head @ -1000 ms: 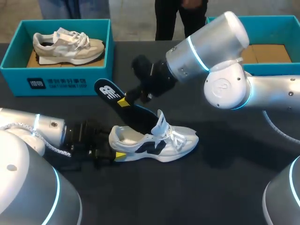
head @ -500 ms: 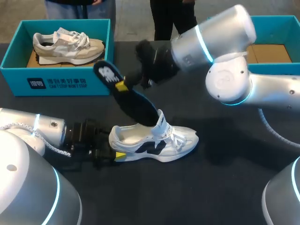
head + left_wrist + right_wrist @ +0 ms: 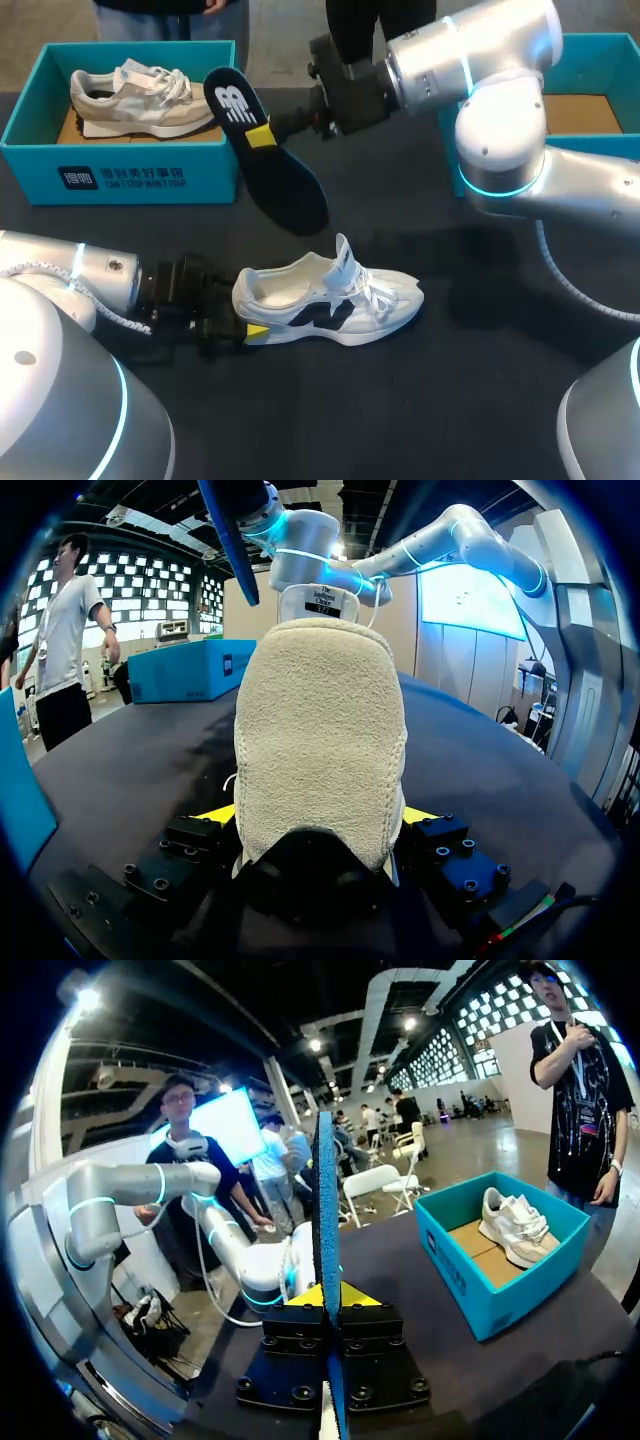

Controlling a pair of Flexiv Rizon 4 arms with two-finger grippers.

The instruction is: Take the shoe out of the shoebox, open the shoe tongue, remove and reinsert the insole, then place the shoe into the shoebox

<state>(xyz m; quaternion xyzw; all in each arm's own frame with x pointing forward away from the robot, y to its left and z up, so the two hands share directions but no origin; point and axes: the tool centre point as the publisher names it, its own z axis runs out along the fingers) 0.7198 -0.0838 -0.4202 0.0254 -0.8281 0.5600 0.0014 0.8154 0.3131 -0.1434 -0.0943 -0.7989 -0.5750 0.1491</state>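
Half done — shoe [image 3: 330, 300] out, heel pinched by my left jaws; right jaws pinch insole [image 3: 270, 165] above it; reinsertion, boxing remain.

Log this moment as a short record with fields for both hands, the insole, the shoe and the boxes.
left hand: shut on the heel of the white shoe, low at the table
right hand: shut on the insole near its heel end
insole: fully out of the shoe, held in the air
white shoe: upright on the table, tongue raised
left shoebox: holds a beige shoe
right shoebox: partly hidden by the right arm; cardboard floor shows
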